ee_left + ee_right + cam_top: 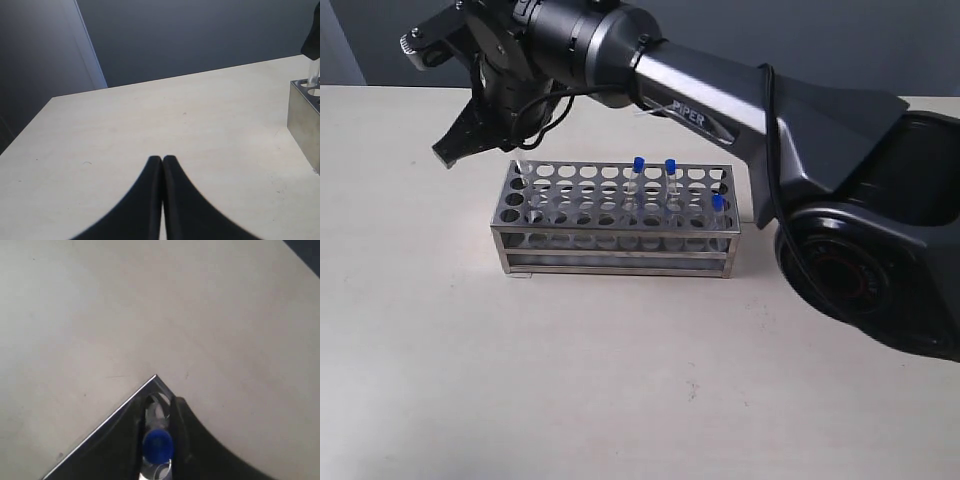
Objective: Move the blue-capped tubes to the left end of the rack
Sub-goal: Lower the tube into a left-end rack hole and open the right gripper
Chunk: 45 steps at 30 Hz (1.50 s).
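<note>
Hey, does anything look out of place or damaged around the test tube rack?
Nothing stands out. The rack looks undamaged, three blue-capped tubes stand upright toward its right end, and the fourth tube is held in the right gripper over a corner hole at its left end. No spills visible.

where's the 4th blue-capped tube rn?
The fourth blue-capped tube is between the right gripper's fingers, over the back-left corner of the rack in the exterior view.
</note>
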Available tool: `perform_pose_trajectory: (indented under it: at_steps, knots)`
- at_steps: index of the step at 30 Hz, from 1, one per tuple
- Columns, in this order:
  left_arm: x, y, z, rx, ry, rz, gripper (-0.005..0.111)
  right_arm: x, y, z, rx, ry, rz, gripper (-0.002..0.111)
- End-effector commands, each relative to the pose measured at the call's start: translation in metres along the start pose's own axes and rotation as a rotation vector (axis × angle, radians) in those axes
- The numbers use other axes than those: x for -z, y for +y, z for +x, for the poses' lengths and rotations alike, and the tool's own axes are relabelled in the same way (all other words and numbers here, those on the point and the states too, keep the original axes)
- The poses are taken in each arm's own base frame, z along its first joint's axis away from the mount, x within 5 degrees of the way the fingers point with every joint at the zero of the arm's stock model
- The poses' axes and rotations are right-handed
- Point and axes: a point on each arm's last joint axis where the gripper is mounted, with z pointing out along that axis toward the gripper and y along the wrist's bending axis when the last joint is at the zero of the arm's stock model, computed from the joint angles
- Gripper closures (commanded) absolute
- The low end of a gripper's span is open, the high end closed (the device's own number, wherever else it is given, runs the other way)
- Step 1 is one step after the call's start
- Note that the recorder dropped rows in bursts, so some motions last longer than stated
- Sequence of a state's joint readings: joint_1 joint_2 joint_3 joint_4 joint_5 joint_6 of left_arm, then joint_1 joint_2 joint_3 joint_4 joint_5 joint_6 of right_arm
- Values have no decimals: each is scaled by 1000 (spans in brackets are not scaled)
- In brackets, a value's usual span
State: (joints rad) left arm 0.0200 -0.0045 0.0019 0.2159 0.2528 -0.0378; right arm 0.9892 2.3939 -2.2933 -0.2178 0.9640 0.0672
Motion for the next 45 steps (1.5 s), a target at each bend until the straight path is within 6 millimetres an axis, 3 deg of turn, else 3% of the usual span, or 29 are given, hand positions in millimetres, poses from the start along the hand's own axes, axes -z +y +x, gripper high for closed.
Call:
perform_pose_trajectory:
  at_steps: [1, 6, 13, 19, 23, 36, 45]
  knots:
    - [0, 0, -2, -2, -11, 2, 106, -7, -18, 0, -164, -32, 18, 109]
    - [0, 0, -2, -2, -11, 2, 106, -13, -35, 3, -217, -26, 13, 109]
    - [0, 0, -2, -2, -11, 2, 106, -36, -27, 14, -172, 24, -17, 108]
    - [0, 0, -2, -2, -11, 2, 106, -42, -23, 18, -154, 47, -46, 81]
    - [0, 0, -2, -2, -11, 2, 106, -33, -24, 16, -155, 56, -44, 67]
    - [0, 0, -2, -2, -11, 2, 106, 11, -31, 10, -171, 120, -50, 68]
    - [0, 0, -2, -2, -11, 2, 106, 29, -56, 16, -95, 201, 206, 68]
